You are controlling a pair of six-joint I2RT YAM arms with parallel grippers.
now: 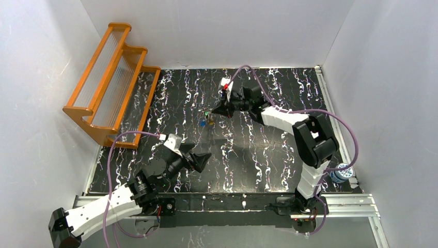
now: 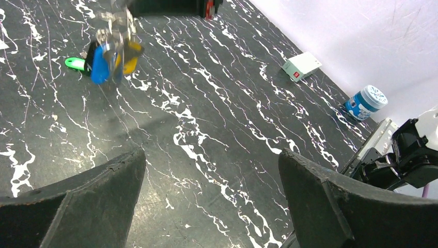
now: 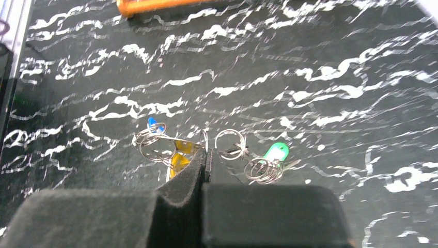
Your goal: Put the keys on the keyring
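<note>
— Right gripper (image 3: 206, 155), jaws pressed together, pinches the keyring (image 3: 229, 143); keys (image 3: 276, 153) hang just beside it.
— Light, stiff, slippery wire, I judge. I'd take the plastic heads. Left gripper (image 2: 212, 206) gapes wide, well apart from it.

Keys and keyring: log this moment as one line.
left gripper: open, apart from keys | right gripper: shut on keyring | keys: green, blue, yellow bunched at right gripper's tip | threaded: cannot tell
</note>
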